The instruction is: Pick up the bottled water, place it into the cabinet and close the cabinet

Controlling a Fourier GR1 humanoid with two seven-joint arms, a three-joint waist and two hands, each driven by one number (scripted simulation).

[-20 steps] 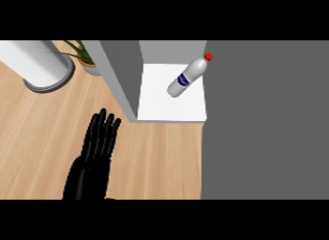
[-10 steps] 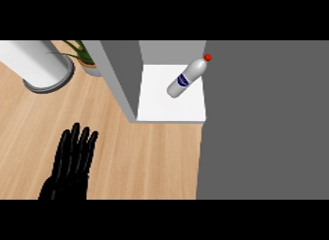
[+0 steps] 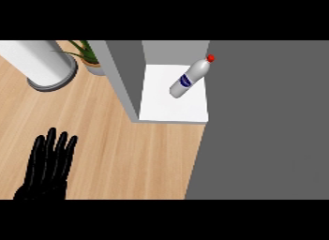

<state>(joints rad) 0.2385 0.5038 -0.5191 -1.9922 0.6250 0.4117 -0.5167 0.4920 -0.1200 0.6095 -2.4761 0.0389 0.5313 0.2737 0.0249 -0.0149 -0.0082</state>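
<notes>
Here, the black left hand [image 3: 48, 165] shows low at the left over the light wooden floor [image 3: 125, 154], fingers straight and slightly spread, holding nothing. Farther up to its right, well apart, the white plastic water bottle with red cap [image 3: 189, 80] lies tilted on the white floor of the grey cabinet [image 3: 171, 108].
</notes>
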